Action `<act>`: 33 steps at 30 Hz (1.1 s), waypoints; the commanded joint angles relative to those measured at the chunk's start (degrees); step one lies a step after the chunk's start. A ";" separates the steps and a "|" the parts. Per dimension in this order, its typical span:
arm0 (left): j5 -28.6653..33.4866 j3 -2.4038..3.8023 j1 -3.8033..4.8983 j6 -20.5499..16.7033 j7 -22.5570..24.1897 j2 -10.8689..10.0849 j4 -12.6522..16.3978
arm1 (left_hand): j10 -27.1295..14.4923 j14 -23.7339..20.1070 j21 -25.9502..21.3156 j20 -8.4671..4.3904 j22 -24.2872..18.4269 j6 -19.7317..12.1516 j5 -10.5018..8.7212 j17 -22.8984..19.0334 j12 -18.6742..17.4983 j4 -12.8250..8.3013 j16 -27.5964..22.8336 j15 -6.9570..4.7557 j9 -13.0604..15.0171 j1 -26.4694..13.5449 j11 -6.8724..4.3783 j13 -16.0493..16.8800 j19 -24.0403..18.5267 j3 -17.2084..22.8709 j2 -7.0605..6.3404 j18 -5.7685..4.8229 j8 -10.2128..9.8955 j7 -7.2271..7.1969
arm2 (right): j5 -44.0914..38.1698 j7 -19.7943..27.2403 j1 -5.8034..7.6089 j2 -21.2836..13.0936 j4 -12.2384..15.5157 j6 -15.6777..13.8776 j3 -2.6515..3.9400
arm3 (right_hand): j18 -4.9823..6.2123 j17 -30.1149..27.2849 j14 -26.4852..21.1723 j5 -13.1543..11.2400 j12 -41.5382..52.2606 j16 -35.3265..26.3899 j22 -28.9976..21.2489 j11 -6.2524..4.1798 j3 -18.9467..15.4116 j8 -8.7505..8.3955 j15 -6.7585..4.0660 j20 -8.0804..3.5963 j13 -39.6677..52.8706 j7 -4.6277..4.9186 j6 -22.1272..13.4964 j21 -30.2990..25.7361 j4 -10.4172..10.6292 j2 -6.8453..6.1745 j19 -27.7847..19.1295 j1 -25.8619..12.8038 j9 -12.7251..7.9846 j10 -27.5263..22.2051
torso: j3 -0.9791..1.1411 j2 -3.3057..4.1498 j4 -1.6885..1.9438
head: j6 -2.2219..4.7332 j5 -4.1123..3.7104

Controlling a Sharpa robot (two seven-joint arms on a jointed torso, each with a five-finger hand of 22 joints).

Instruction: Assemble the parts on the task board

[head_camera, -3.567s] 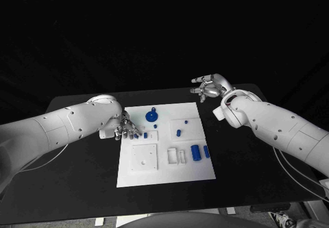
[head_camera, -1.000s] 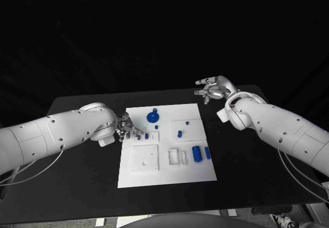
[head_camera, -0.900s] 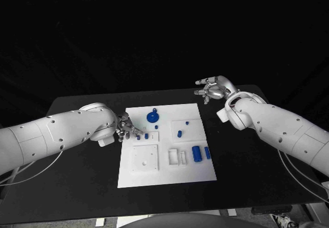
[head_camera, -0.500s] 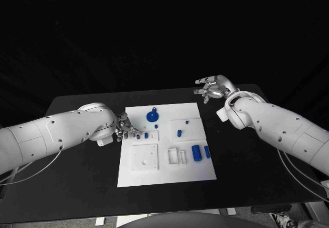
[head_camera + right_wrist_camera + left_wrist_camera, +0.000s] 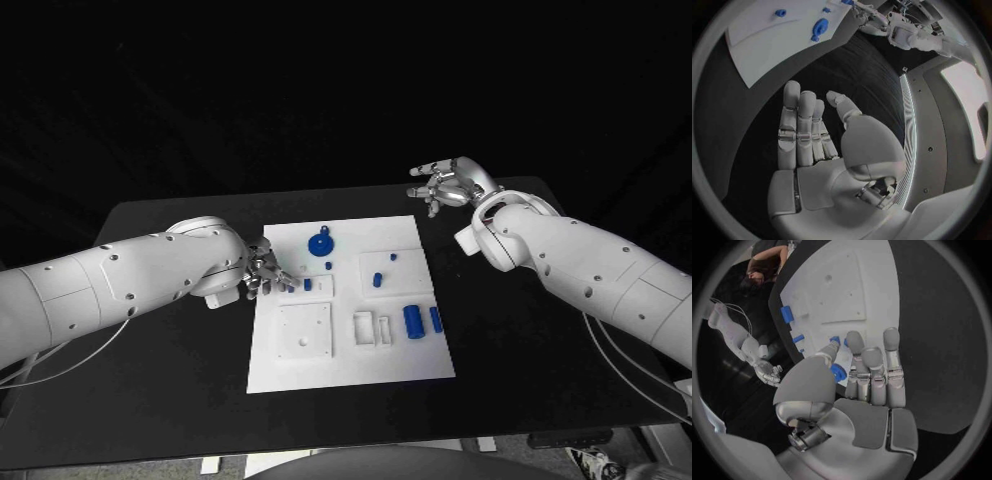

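The black table [image 5: 173, 350] is dark all round, and the white task board [image 5: 346, 350] lies in its middle. The left hand [image 5: 260, 270] is at the board's left edge, and its fingers [image 5: 870, 370] are close side by side, with the thumb bent in toward a small blue part [image 5: 837, 372]. It looks as if the thumb and a finger pinch that part, but I cannot tell for sure. The right hand [image 5: 447, 185] is well away from the board, past its far right corner, and it holds nothing; its fingers are loosely apart. More blue parts [image 5: 420, 320] lie near the board's right edge. I think the step now is picking up the small part. Next, the left hand needs a firm hold, then a lift over to the right hole in the board.
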 commanded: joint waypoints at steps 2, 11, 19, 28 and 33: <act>-0.23 -0.04 -0.41 1.32 0.21 0.41 -0.43 | 0.63 0.18 0.33 -0.01 1.05 -0.65 -0.07 -0.02 0.30 -0.97 0.27 -0.01 -0.35 -0.06 0.26 0.10 0.13 -0.33 1.19 -0.29 -0.25 0.19 | -0.29 0.35 -0.02 0.02 0.09 0.35 0.03 | 0.31 -0.01 -0.12 0.24 -0.36 -0.35 0.07 -0.01 0.30 -0.35 -0.08 -0.09 -0.10 0.18 -0.14 0.09 0.13 -0.55 -0.48 -0.18 -0.08 -0.06 | 0.01 0.01 0.01 | -0.07 -0.14; -0.08 -0.04 -0.72 1.72 0.28 0.99 -1.09 | 0.52 0.12 0.43 0.02 1.05 -0.77 -0.06 -0.06 0.45 -4.09 0.34 0.00 -1.45 -0.10 0.27 0.17 0.08 -2.49 4.36 -0.24 -0.22 0.21 | -0.29 0.36 -0.02 0.08 0.13 0.34 0.03 | 0.30 -0.04 -0.06 0.26 -0.33 -0.35 -0.04 -0.01 0.25 -0.35 -0.09 -0.09 -0.14 0.19 -0.27 0.10 0.15 -0.48 -0.43 -0.26 -0.08 0.00 | 0.00 0.00 -0.02 | -0.19 -0.15; 0.42 -0.05 -0.96 2.05 0.07 1.51 -2.19 | 0.49 0.13 0.46 0.03 1.04 -0.88 -0.03 -0.08 0.49 -4.53 0.38 -0.01 -1.68 -0.30 0.28 0.18 0.06 -3.01 4.87 -0.22 -0.24 0.22 | -0.29 0.35 -0.02 0.08 0.12 0.34 0.03 | 0.30 -0.04 -0.06 0.26 -0.33 -0.35 -0.04 -0.01 0.25 -0.35 -0.09 -0.09 -0.14 0.19 -0.27 0.10 0.15 -0.48 -0.43 -0.26 -0.08 0.00 | 0.01 0.02 -0.07 | -0.24 -0.15; 0.93 -0.05 -1.29 2.47 0.25 2.01 -2.81 | 0.43 0.09 0.43 0.02 1.03 -0.93 -0.04 -0.09 0.54 -4.84 0.38 -0.01 -1.74 0.03 0.27 0.20 0.02 -2.99 5.18 -0.25 -0.19 0.21 | -0.29 0.36 -0.03 0.12 0.09 0.34 0.03 | 0.30 -0.04 -0.06 0.26 -0.33 -0.35 -0.04 -0.01 0.25 -0.35 -0.09 -0.09 -0.14 0.19 -0.27 0.10 0.15 -0.48 -0.43 -0.26 -0.08 0.00 | 0.04 0.00 -0.04 | -0.30 -0.32; 0.99 -0.05 -1.32 2.90 0.32 2.14 -2.80 | 0.37 0.02 0.41 0.08 1.04 -1.38 -0.06 -0.09 0.64 -6.00 0.42 0.06 -3.33 0.96 0.38 0.24 -0.05 -3.22 6.19 -0.21 -0.16 0.43 | -0.29 0.35 -0.03 0.12 0.09 0.39 0.03 | 0.30 -0.04 -0.06 0.26 -0.33 -0.35 -0.04 -0.01 0.25 -0.35 -0.09 -0.09 -0.14 0.19 -0.27 0.10 0.15 -0.48 -0.43 -0.26 -0.08 0.00 | 0.05 -0.02 -0.02 | -0.35 -0.33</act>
